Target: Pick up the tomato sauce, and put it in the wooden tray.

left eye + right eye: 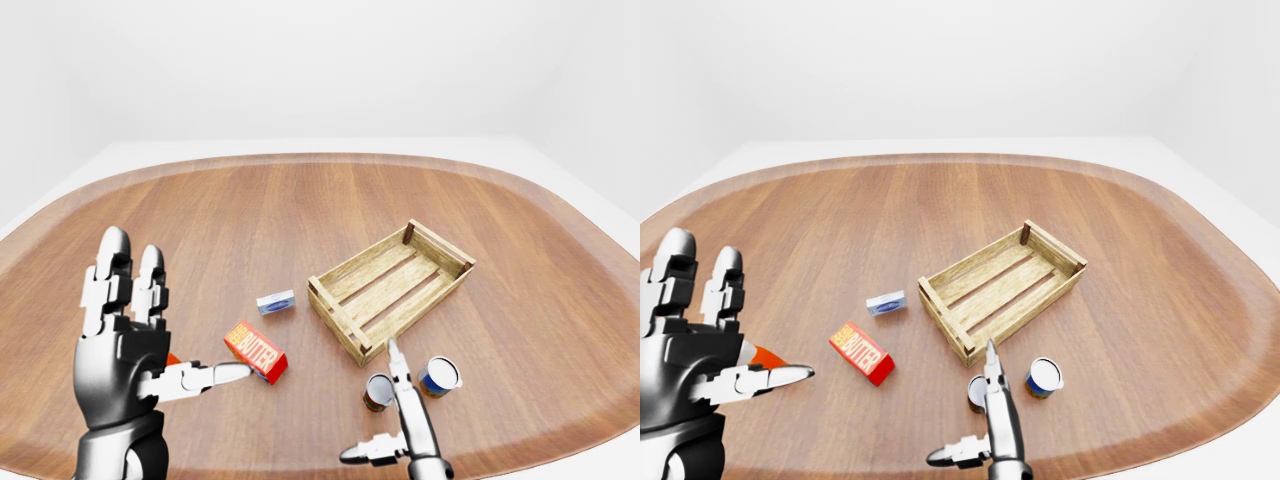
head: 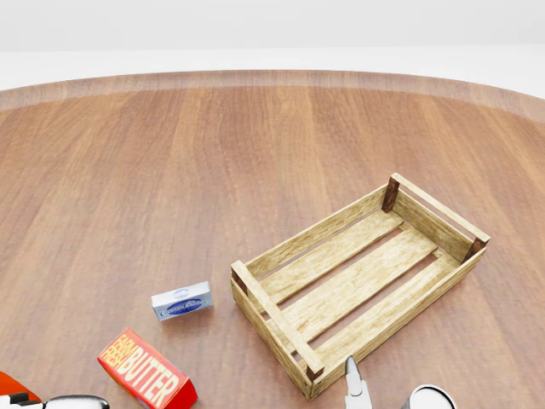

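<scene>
This is a bare simulated test scene rather than any lived-in room: a large rounded wooden worktop [image 1: 300, 200] sits in featureless white surroundings with no furniture or fittings. The only hint of a kitchen is the groceries scattered on it: a red butter box [image 1: 256, 351], a small blue-and-white packet [image 1: 275, 302], two tins [image 1: 410, 385], and a slatted wooden tray [image 1: 390, 288].

Bright, even, diffuse light with no clear source. Everything is sharp; no blur or glare. The table [image 1: 300, 210] shows a soft sheen, and its rim bows in the eye views. Faint small shadows hug the crate [image 1: 390, 290] and butter box [image 1: 256, 351].
</scene>
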